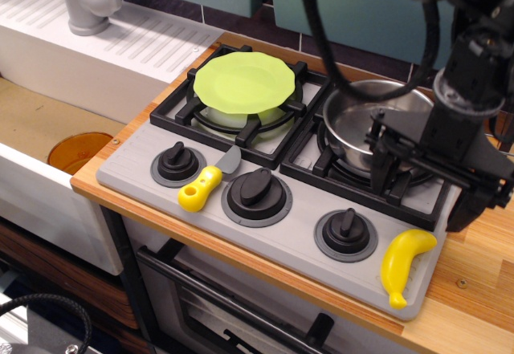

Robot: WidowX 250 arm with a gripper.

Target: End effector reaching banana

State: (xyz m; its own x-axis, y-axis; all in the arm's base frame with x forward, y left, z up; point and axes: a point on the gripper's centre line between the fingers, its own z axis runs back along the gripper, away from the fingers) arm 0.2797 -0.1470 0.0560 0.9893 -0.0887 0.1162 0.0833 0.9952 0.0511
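Yellow banana (405, 262) below gripper (423, 184) (apart).

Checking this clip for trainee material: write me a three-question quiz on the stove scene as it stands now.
1. True or false: the gripper is holding the toy banana.
2. What covers the back-left burner: A) steel pan, B) green plate, C) toy knife?
3. Which object lies between the two leftmost knobs?

Key: 1. False; its open fingers hang above the banana, apart from it. 2. B, the green plate. 3. The yellow-handled toy knife.
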